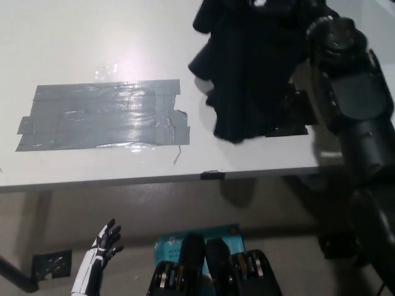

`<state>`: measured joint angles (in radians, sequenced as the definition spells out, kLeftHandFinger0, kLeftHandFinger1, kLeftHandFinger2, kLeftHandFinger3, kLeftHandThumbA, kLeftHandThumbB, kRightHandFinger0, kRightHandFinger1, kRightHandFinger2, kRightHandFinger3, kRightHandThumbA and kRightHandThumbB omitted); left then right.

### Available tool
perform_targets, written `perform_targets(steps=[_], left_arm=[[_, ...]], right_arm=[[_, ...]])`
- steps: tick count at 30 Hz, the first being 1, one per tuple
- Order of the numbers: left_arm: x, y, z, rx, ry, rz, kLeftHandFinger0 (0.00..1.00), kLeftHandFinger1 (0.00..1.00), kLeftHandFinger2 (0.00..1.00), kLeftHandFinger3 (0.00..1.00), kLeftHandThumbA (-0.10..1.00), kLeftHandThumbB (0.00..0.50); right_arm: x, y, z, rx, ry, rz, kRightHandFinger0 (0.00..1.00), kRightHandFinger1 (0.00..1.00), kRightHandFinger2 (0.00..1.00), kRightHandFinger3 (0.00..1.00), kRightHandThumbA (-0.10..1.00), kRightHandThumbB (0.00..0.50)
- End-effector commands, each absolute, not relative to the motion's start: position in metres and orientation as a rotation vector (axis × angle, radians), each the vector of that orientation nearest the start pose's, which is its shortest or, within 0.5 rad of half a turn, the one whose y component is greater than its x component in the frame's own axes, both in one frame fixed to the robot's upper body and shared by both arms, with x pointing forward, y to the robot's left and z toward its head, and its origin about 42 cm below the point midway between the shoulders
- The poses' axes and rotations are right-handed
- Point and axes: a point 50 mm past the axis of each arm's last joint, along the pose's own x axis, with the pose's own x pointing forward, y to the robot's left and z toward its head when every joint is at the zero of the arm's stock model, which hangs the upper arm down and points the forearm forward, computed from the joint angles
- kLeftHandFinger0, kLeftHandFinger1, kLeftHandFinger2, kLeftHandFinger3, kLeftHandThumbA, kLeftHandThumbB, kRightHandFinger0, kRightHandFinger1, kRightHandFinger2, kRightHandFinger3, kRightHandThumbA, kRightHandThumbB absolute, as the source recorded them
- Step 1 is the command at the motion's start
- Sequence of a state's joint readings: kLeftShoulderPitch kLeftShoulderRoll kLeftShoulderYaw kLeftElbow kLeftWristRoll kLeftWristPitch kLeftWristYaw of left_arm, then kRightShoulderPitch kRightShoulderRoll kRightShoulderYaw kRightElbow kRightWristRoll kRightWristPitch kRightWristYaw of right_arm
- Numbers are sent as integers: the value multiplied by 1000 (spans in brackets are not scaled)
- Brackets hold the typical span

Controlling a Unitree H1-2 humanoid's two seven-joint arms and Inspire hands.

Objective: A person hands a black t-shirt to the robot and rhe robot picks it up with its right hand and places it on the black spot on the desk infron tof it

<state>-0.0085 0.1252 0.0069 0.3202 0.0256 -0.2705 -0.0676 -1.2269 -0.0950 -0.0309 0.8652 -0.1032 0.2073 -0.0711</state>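
Observation:
A black t-shirt (247, 74) hangs bunched over the right part of the white desk (92, 37), its lower edge just above the desk top. My black right arm (352, 98) reaches up from the bottom right. Its hand (271, 7) is at the shirt's upper part by the picture's top edge, black on black, so its grip does not show. A patch of dark grey tape (105, 117) lies on the desk to the left of the shirt. My white left hand (102, 250) rests low at the lower left, below the desk, open and holding nothing.
The desk's front edge (123, 180) runs across the picture's middle. Below it is the floor, with a blue packet (166, 245) at the bottom middle and a dark floor plate (52, 264) at the lower left.

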Motion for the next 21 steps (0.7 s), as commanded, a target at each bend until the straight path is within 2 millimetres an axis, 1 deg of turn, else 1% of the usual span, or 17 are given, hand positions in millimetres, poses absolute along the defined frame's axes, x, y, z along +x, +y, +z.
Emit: perform_targets(steps=[1,2,3,4,5,7,8,10,11,12,13,14,15,16,17,18,21], left_arm=[[277,261,41,175,-5,-79,949,1000,1000,1000,1000,500],[278,261,42,176,-8,-78,955,1000,1000,1000,1000,500],[279,261,43,178,-11,-76,958,1000,1000,1000,1000,500],[279,261,43,179,-11,-76,959,1000,1000,1000,1000,500],[278,262,43,179,-8,-77,960,1000,1000,1000,1000,500],[276,262,43,186,-10,-78,922,1000,1000,1000,1000,500],[274,261,43,181,-9,-79,916,1000,1000,1000,1000,500],[274,260,42,182,-10,-86,919,1000,1000,1000,1000,500],[273,261,41,191,-14,-89,927,1000,1000,1000,1000,500],[274,262,40,198,-20,-88,930,1000,1000,1000,1000,500],[272,262,39,197,-17,-89,937,1000,1000,1000,1000,494],[270,262,38,192,-13,-88,953,1000,1000,1000,1000,488],[271,262,39,197,-17,-88,949,1000,1000,1000,1000,474],[271,262,39,199,-15,-88,941,1000,1000,1000,1000,473],[271,262,38,196,-12,-85,927,1000,1000,1000,1000,473],[271,261,38,195,-9,-84,900,1000,1000,1000,1000,465],[271,261,36,202,-7,-92,873,1000,1000,1000,1000,468]], right_arm=[[576,-114,439,-304,-384,-83,2,76,445,442,-99,189],[576,-114,439,-308,-397,-84,0,156,571,559,-100,175],[575,-115,440,-311,-408,-84,0,193,678,685,-100,157],[574,-115,439,-309,-413,-84,0,218,688,716,-100,154],[573,-117,438,-314,-434,-77,0,282,696,744,-100,136],[572,-121,438,-311,-443,-77,45,434,807,830,-100,110],[571,-124,438,-312,-450,-81,88,488,842,843,-100,115],[571,-132,443,-316,-466,-95,94,412,705,797,-100,124],[568,-140,452,-285,-477,-100,4,336,735,854,-100,144],[567,-144,458,-265,-489,-101,0,380,802,873,-100,150],[566,-146,463,-274,-500,-111,3,395,806,868,-100,165],[564,-149,471,-287,-527,-123,0,372,776,824,-100,169],[563,-153,483,-280,-555,-124,0,379,775,816,-100,156],[562,-154,490,-276,-568,-125,0,384,777,815,-100,162],[560,-158,499,-286,-588,-139,0,390,779,821,-100,147],[555,-165,517,-304,-621,-167,0,400,779,833,-100,135],[546,-178,536,-301,-652,-194,0,415,773,848,-100,126]])
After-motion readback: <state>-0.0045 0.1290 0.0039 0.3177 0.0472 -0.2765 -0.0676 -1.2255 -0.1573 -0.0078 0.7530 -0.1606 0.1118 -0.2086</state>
